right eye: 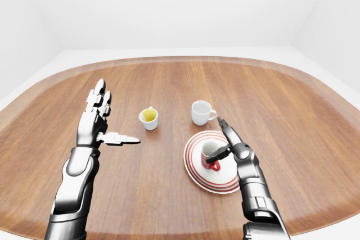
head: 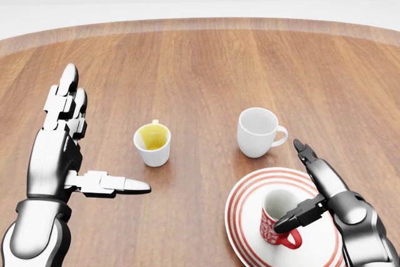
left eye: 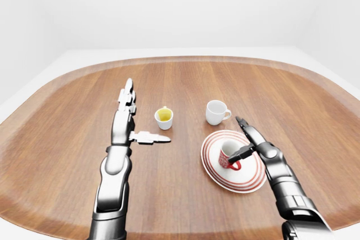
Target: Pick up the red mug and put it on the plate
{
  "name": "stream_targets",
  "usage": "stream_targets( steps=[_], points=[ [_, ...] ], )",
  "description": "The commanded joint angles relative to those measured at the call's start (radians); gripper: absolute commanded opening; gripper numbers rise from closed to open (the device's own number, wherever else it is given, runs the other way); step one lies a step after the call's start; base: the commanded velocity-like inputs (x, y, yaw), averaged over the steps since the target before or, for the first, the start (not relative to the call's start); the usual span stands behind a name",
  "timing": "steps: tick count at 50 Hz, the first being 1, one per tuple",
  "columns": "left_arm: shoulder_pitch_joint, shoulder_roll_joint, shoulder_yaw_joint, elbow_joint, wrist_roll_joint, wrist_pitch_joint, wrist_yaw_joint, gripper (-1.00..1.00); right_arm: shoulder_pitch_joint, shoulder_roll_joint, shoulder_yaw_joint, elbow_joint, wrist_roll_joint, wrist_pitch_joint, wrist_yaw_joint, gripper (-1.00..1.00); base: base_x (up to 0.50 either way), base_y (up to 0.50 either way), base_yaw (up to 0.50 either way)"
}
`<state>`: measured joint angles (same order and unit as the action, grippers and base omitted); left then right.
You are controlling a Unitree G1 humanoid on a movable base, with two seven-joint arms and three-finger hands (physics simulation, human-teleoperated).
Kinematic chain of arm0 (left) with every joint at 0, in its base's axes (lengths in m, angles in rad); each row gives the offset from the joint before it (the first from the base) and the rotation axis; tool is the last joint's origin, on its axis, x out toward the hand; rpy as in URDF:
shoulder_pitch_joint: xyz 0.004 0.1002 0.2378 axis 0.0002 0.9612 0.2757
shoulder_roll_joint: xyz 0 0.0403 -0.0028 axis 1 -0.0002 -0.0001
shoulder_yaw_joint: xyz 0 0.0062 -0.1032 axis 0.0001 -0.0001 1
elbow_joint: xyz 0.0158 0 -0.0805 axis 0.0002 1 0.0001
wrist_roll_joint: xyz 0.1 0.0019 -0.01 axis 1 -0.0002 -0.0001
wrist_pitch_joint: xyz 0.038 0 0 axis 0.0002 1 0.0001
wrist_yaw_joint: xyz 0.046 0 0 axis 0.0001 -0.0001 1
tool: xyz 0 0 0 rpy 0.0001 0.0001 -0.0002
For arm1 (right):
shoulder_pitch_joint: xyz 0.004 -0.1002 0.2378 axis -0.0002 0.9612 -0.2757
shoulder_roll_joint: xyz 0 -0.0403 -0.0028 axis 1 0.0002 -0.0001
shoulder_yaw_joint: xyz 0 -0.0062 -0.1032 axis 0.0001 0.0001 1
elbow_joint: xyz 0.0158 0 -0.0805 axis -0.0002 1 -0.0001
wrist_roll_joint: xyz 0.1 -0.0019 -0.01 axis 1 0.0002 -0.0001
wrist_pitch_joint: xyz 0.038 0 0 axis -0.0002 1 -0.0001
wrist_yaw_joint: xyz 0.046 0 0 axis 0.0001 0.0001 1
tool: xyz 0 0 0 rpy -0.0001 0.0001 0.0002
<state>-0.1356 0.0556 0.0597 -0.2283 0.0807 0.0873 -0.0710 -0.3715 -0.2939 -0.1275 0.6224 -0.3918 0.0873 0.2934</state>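
Note:
The red mug (head: pixel 270 228), white inside, stands upright on the white plate with red rings (head: pixel 249 187) at the lower right of the head view. My right hand (head: pixel 289 186) is open just to the right of the mug. Its fingers (head: pixel 319 167) stretch straight out past the mug, and its dark thumb (head: pixel 301 212) lies across the mug's rim side. The fingers are not closed round the mug. My left hand (head: pixel 106 132) is open and empty on the left, fingers pointing up the view and thumb pointing right.
A white mug (head: pixel 257 130) stands just above the plate. A small white cup with a yellow inside (head: pixel 153 144) stands between my hands. All rest on a large round-cornered wooden table (left eye: pixel 185 77) with a raised rim.

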Motion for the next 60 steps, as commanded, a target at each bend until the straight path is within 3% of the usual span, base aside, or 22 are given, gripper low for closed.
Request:
stream_targets(
  steps=[1, 13, 27, 44, 60],
  points=[
    [0.000, -0.001, 0.000, -0.005, 0.001, 0.000, 0.000, 1.00, -0.002, 0.002, 0.002, 0.002, 0.004, 0.000, -0.006, 1.00, 0.00, 0.00, 0.00],
    [0.001, -0.001, -0.001, -0.006, 0.001, 0.000, 0.000, 1.00, 0.013, 0.009, -0.002, -0.115, -0.005, 0.000, 0.028, 1.00, 0.00, 0.00, 0.00],
    [-0.008, -0.001, -0.003, -0.074, 0.001, 0.000, -0.003, 1.00, 0.008, 0.020, -0.025, -0.557, -0.017, 0.000, 0.167, 1.00, 0.00, 0.00, 0.00],
    [-0.007, -0.002, -0.009, -0.205, 0.010, 0.000, -0.015, 1.00, -0.032, 0.008, -0.040, -0.868, -0.013, 0.000, 0.256, 1.00, 0.00, 0.00, 0.00],
    [-0.005, -0.002, -0.010, -0.255, 0.016, 0.000, -0.024, 1.00, -0.048, -0.009, -0.050, -0.989, -0.008, 0.000, 0.288, 1.00, 0.00, 0.00, 0.00]
  ],
)
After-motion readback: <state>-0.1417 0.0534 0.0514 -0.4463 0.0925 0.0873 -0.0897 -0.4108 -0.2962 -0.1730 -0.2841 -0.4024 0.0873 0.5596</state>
